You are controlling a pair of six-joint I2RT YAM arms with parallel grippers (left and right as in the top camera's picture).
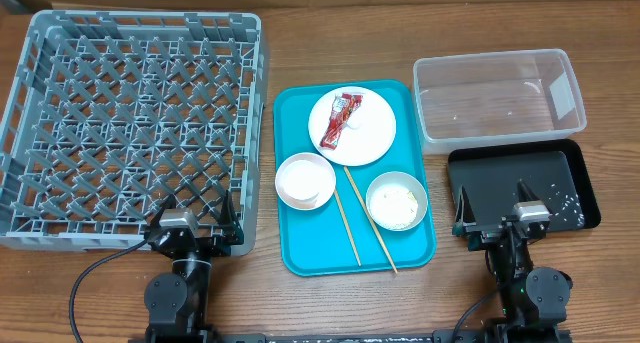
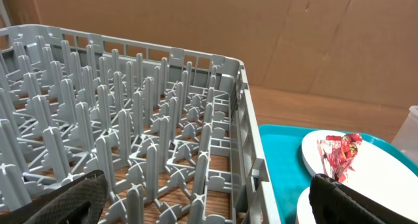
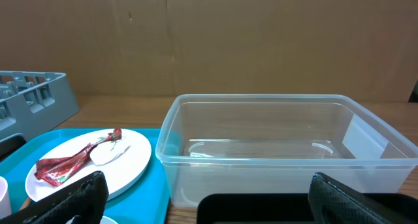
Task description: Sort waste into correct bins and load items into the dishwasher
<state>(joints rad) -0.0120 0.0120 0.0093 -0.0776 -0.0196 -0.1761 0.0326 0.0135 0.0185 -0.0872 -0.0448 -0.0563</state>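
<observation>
Overhead, I saw both arms parked at the near edge of the counter (image 1: 330, 43). The left gripper (image 1: 197, 213) was spread wide and held nothing. Its fingers were over the near wall of the rack (image 1: 140, 25), which stretched away ahead of it. The right gripper (image 1: 494, 209) was just as wide and empty, over the near edge of the black tray (image 1: 520, 168), with the tub (image 1: 430, 133) just beyond.

Between the two grippers lay the teal tray (image 1: 300, 253). The wrapper (image 1: 340, 118) lay flat on the plate (image 1: 378, 133) at the far end. Nearer were a white bowl (image 1: 305, 180) and a grey-rimmed white bowl (image 1: 372, 195) holding rice (image 1: 398, 205), with the chopsticks (image 1: 350, 223) slanting between them.

Trouble looked likeliest at the wrapper. It was thin and lay flush on a smooth plate, so a pinch might skid the plate or lift only the bit of white paper. Reaching for either bowl risked knocking the chopsticks off the teal tray. Tipping the rice bowl too early would scatter rice on the way. The left gripper, so close to the rack wall, might clip it when lifting a dish over.

I could read no writing. The wrapper's print was too small and creased, and a pale patch on the tub's right wall showed nothing legible.
</observation>
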